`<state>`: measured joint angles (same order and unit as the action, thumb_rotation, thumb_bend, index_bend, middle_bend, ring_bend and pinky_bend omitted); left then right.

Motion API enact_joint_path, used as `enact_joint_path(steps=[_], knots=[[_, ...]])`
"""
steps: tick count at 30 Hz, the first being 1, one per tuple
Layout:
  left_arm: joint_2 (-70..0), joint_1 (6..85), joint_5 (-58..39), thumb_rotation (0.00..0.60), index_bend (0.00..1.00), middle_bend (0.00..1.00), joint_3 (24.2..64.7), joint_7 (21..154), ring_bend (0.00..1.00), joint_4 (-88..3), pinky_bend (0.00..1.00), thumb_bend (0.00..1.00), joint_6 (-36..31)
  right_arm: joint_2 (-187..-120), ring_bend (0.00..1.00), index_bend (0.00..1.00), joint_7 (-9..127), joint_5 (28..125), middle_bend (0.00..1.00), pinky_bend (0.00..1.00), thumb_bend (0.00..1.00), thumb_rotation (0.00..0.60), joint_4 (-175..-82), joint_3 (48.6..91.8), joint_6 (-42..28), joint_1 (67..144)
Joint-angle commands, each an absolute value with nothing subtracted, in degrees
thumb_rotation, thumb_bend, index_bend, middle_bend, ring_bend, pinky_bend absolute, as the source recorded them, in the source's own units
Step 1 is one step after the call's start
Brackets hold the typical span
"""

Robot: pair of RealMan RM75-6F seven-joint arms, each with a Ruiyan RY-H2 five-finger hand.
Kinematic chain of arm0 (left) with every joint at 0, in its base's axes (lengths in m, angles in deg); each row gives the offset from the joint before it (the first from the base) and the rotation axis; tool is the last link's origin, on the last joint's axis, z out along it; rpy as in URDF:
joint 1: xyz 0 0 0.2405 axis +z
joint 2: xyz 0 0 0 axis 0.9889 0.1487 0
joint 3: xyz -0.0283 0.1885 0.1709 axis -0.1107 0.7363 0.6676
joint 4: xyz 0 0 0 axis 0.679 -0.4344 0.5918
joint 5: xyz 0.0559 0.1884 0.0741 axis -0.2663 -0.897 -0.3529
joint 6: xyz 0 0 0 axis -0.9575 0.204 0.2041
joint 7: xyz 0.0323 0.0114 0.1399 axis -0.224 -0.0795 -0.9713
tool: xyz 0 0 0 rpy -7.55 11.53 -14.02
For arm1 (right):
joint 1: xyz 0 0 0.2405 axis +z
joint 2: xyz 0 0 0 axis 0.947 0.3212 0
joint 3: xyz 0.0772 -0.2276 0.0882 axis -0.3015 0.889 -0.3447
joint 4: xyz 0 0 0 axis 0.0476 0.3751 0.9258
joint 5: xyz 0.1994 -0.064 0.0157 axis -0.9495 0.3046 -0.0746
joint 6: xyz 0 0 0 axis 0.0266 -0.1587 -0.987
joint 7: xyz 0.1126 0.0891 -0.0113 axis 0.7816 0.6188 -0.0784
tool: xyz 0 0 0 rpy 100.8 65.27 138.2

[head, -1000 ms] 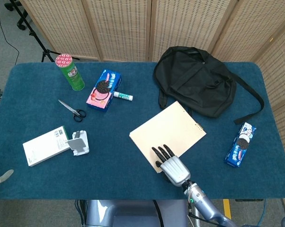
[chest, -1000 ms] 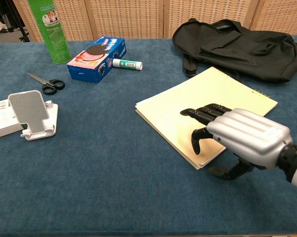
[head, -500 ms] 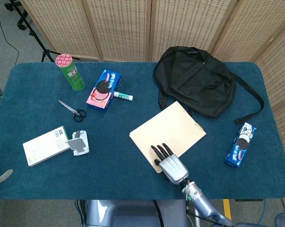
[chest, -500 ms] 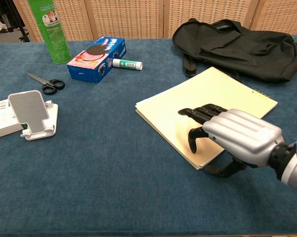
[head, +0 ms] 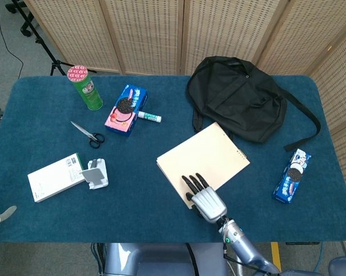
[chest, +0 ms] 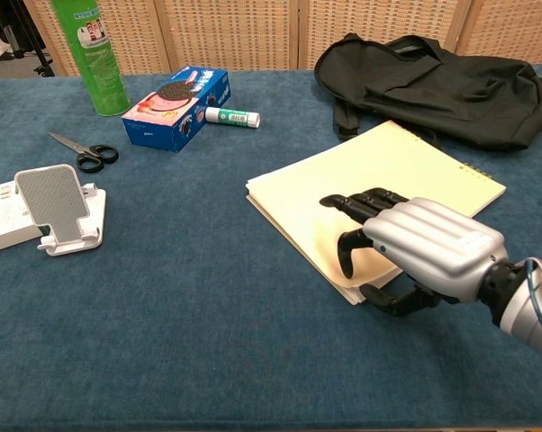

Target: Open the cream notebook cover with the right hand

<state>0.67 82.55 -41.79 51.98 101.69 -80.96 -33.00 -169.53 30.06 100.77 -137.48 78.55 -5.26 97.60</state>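
Cream notebook (head: 203,156), flat on the table (head: 46,138) before the black backpack (head: 236,95): my right robot hand (chest: 415,243) had slid inward, fingers on the cover, thumb now hooked under its near corner, which began lifting—opening barely started.

On the bench (head: 161,218), the notebook (head: 204,154) lies a little right of the middle, and everything else is placed around it: the backpack (head: 237,96) is just behind it, touching its far corner, the biscuit packet (head: 292,175) is to its right, and the right hand (head: 204,198) rests on its near corner. To the left of the notebook are the phone stand (head: 95,173) and the flat box (head: 55,177) side by side. Behind and to the left of the notebook lie the scissors (head: 87,133), the biscuit box (head: 127,109) with the glue stick (head: 149,117) just beside it, and the can (head: 85,87) furthest back.
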Motion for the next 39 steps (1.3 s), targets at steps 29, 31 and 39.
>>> enact_joint_path(steps=[29,31,39], knots=[[0.66,82.50,-41.77,0.600,0.00,0.00,52.02,102.01,0.00,-80.81,0.00,0.00,-32.83,-171.64,0.00,0.66,43.34,101.71,0.05,0.00,1.00,0.600,-134.54,75.09,-12.07,98.43],[0.67,82.51,-41.81,0.600,0.00,0.00,52.04,102.05,0.00,-80.80,0.00,0.00,-32.85,-171.43,0.00,0.66,44.01,101.02,0.05,0.00,1.00,0.600,-135.37,74.26,-12.49,98.37],[0.66,82.54,-41.90,0.600,0.00,0.00,52.09,102.21,0.00,-80.74,0.00,0.00,-32.89,-169.08,0.00,0.68,48.12,93.63,0.05,0.00,1.00,0.600,-140.75,67.36,-13.27,98.12]])
